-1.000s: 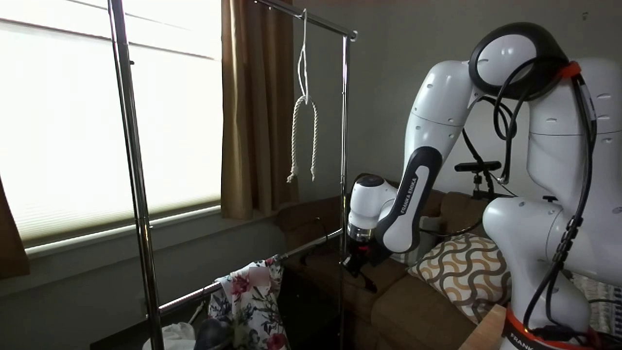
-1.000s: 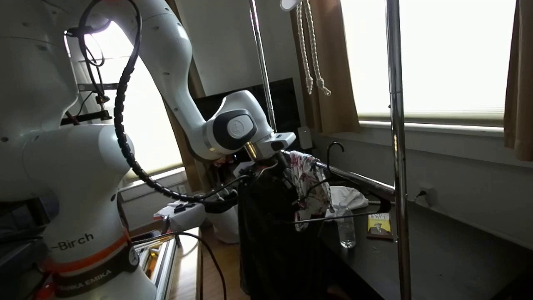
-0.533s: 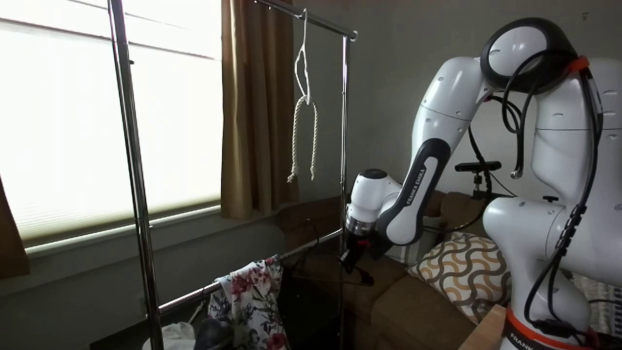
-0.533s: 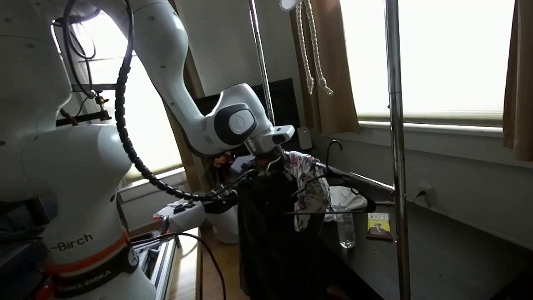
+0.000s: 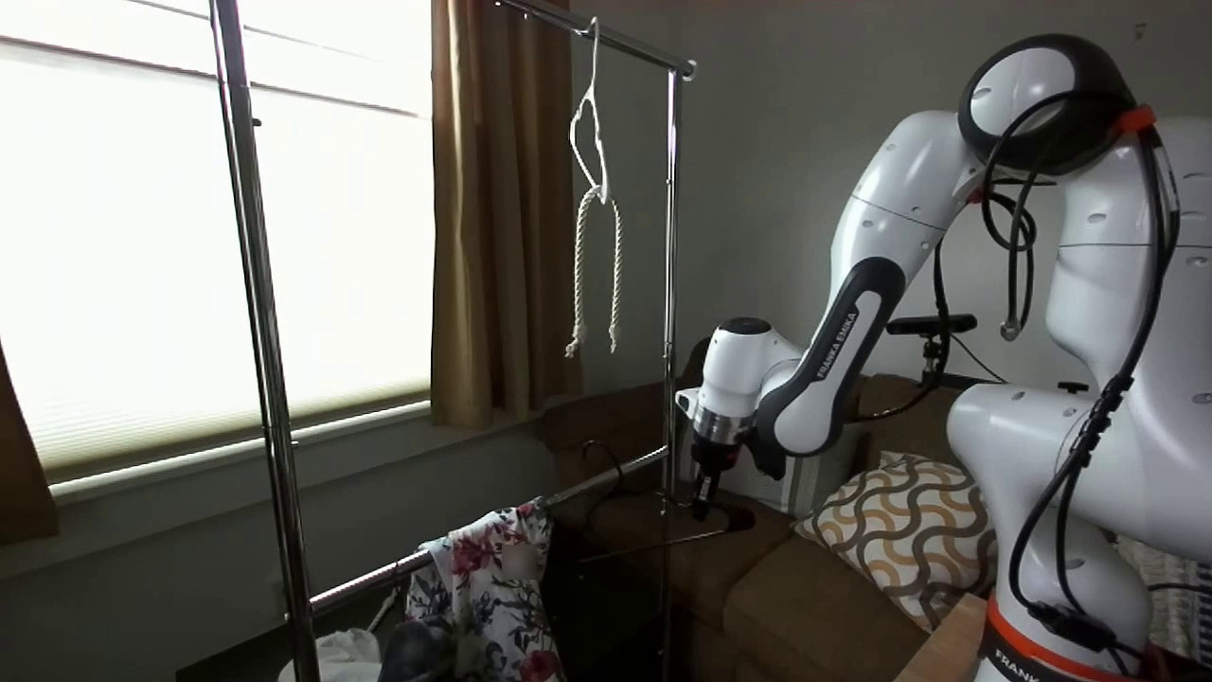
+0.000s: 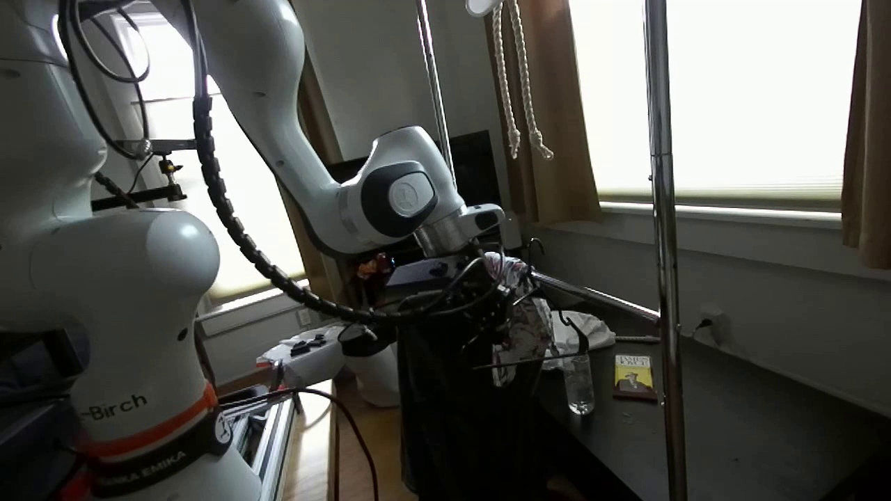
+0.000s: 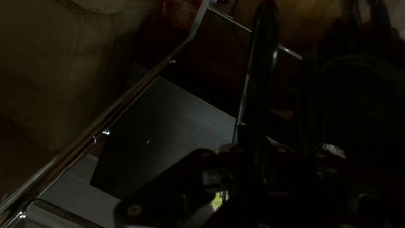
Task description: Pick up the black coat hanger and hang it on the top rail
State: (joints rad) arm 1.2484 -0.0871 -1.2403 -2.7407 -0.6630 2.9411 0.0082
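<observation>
The black coat hanger (image 5: 739,517) is held in the air in front of the rack's near upright, its hook up and its bottom bar slightly tilted. It also shows in an exterior view (image 6: 582,338) and, very dark, in the wrist view (image 7: 267,28). My gripper (image 5: 702,509) is shut on the hanger near one shoulder; in the wrist view my gripper (image 7: 248,147) is dark and the contact is hard to see. The top rail (image 5: 630,45) is high above the gripper in an exterior view, joining the tall uprights. It is out of view in the wrist view.
A white hanger (image 5: 595,95) with a rope hangs from the top rail. The lower crossbar (image 5: 606,479) carries a floral cloth (image 5: 502,545). A chrome upright (image 6: 663,209) stands beside a dark table with a bottle (image 6: 578,383) and book (image 6: 633,376). A brown couch (image 5: 776,578) is behind.
My arm has drawn back toward its base and risen slightly. The black hanger has moved and turned with it, its held shoulder rising. The white hanger has turned a little on the rail.
</observation>
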